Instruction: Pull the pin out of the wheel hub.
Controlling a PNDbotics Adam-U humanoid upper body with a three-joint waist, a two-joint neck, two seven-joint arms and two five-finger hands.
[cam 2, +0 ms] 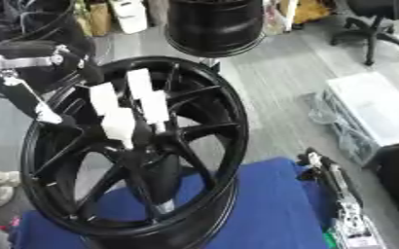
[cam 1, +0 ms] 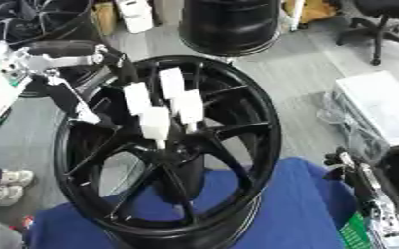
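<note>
Blue-covered surface [cam 1: 305, 204] at bottom of view carries the black wheel hub [cam 1: 237, 194], tilted up, rim overhanging its far edge. Grey floor [cam 1: 297, 63] beyond: second black wheel [cam 1: 228, 24], office chair [cam 1: 382, 29], white box [cam 1: 382, 104].

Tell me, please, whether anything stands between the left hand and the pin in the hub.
White blocks do. The left hand hangs above the wheel's rim, left of the hub, and the blocks stand in the space between them. The pin itself I cannot make out there.
</note>
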